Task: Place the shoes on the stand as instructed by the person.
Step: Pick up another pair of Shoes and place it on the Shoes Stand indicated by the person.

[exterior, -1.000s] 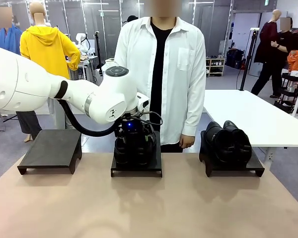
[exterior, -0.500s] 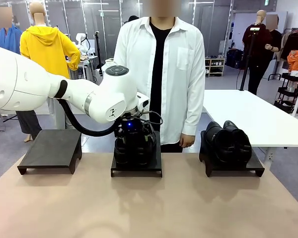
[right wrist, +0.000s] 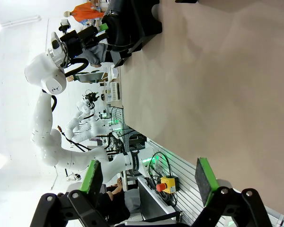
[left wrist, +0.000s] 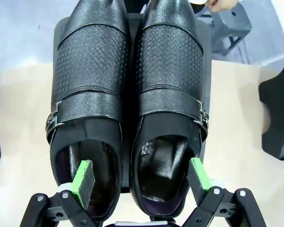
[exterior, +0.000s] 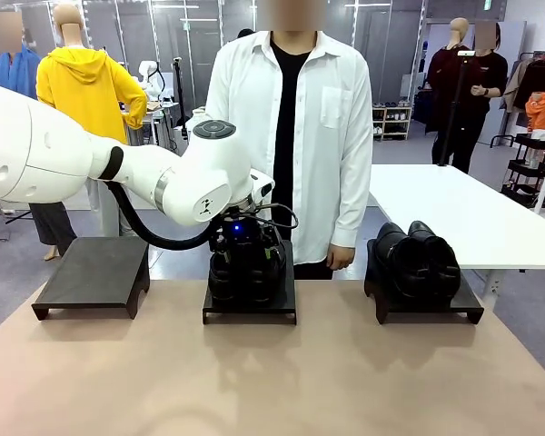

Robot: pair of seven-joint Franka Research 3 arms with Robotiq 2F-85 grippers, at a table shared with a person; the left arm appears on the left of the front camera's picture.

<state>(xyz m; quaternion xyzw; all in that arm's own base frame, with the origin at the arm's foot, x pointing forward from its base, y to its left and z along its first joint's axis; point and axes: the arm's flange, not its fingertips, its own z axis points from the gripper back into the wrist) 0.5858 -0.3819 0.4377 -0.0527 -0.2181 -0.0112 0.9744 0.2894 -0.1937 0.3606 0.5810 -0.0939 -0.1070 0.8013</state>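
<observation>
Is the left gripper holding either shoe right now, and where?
Nothing held: the left gripper is open, one pad inside each shoe of the pair.

Three stands stood in a row on the table [exterior: 272, 381]: the left stand [exterior: 93, 272] bare, the middle stand [exterior: 251, 307] and the right stand [exterior: 427, 304] each bearing a pair of shoes [exterior: 416, 257]; the person [exterior: 295, 136] stood behind.

Behind my tan table [exterior: 272, 381] I note a white table [exterior: 454, 213], grey floor [exterior: 413, 145], glass partitions [exterior: 173, 45].
</observation>
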